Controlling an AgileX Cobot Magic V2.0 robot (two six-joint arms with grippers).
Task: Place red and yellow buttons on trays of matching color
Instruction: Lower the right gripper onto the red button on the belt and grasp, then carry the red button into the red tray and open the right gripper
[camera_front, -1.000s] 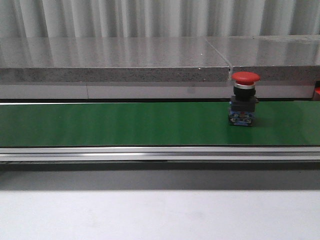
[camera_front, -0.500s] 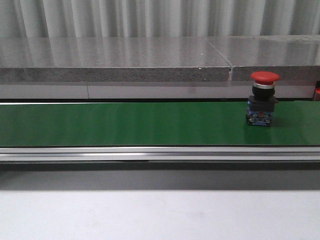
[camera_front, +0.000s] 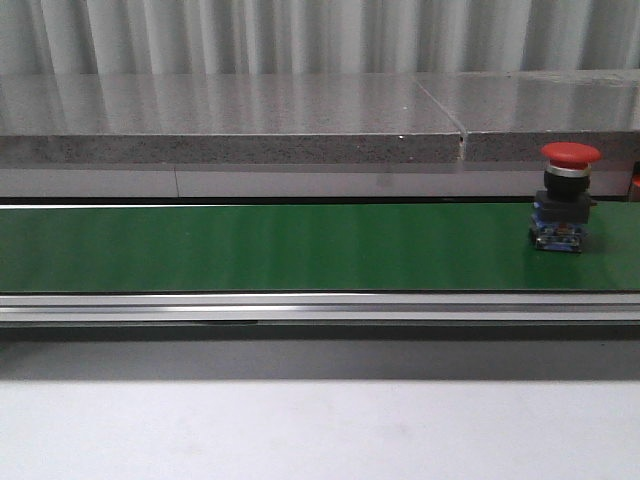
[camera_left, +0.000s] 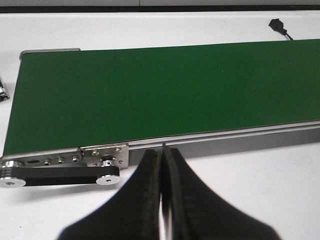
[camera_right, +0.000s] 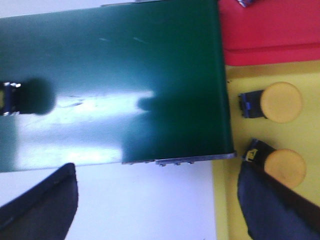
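A red button (camera_front: 568, 195) with a black and blue base stands upright on the green belt (camera_front: 300, 245), near its right end in the front view. No gripper touches it. In the right wrist view, two yellow buttons (camera_right: 280, 102) (camera_right: 284, 167) lie on the yellow tray (camera_right: 225, 200), just past the belt's end. The red tray (camera_right: 270, 30) adjoins the yellow one. My right gripper (camera_right: 157, 205) is open and empty over the white table by the belt's end. My left gripper (camera_left: 162, 150) is shut with nothing in it, just short of the belt's frame (camera_left: 105, 155).
A part-seen small object (camera_right: 7, 98) with a dark patch beside it sits on the belt at the right wrist view's edge. A grey stone ledge (camera_front: 230, 130) runs behind the belt. A black cable end (camera_left: 277, 25) lies on the table.
The red button has travelled to the right along the belt, from right of the middle to near the right end. Nothing else in the front view has moved.
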